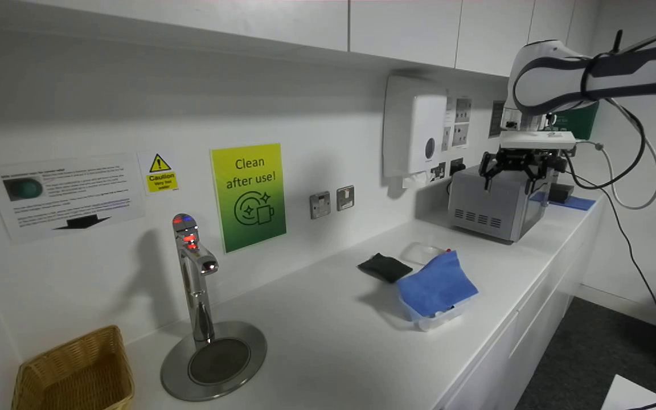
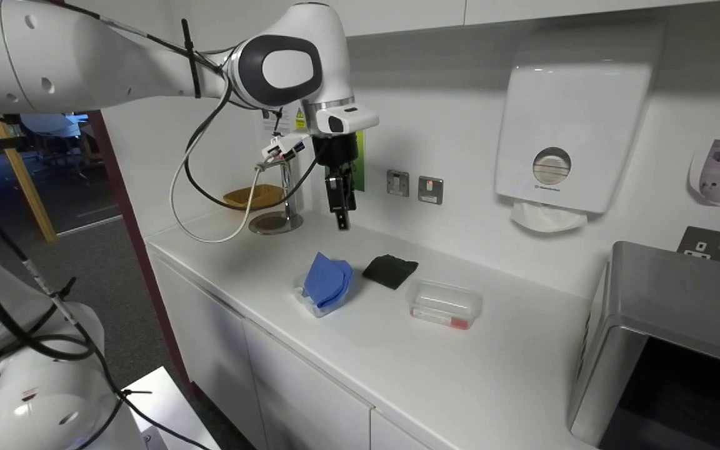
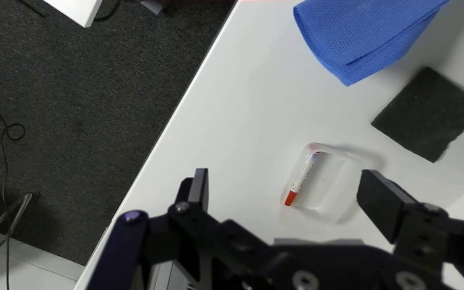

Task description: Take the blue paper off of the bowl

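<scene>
The blue paper (image 1: 439,283) is draped, folded, over a clear plastic bowl (image 1: 441,320) on the white counter. Both also show in an exterior view, the blue paper (image 2: 329,279) covering most of the bowl (image 2: 302,296). In the wrist view the blue paper (image 3: 365,38) is at the top edge, and the bowl is hidden or out of view. My gripper (image 3: 283,177) is open and empty, fingers wide apart, pointing down above the counter. It also shows in both exterior views (image 1: 510,183) (image 2: 342,225), well above and apart from the paper.
A clear tub (image 3: 336,189) with a red-capped marker (image 3: 303,177) lies below my gripper. A dark cloth or pad (image 3: 429,114) lies between tub and paper. A grey microwave (image 2: 679,300), tap (image 1: 194,285), wicker basket (image 1: 77,376), wall dispenser (image 1: 413,128) and overhead cupboards (image 1: 402,28) stand around.
</scene>
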Robot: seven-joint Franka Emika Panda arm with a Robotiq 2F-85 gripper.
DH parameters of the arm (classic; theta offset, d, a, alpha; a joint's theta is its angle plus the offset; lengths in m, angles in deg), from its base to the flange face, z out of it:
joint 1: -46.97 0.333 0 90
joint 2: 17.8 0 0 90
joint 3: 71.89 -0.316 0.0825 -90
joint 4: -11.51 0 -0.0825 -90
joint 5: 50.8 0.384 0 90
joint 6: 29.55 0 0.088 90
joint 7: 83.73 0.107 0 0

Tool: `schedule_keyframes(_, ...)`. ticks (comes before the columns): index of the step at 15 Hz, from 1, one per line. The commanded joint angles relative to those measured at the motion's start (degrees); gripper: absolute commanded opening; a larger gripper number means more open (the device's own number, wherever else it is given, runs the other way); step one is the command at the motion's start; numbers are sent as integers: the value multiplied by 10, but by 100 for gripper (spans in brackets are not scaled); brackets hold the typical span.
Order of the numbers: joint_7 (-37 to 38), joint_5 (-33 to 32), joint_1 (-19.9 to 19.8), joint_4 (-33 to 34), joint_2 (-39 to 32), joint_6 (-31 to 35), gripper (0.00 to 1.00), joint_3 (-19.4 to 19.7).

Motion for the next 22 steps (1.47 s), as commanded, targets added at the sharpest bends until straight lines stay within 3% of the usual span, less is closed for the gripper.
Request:
schedule_keyframes(1, -1, 0, -1, 1, -1, -1, 100, -1)
schedule_keyframes(10, 170, 78, -17, 56, -140, -54, 100, 44)
schedule_keyframes(19, 286, 255, -16, 181, -275, -229, 100, 81)
schedule_keyframes(22, 312, 262, -10, 226, -312, -303, 100, 78)
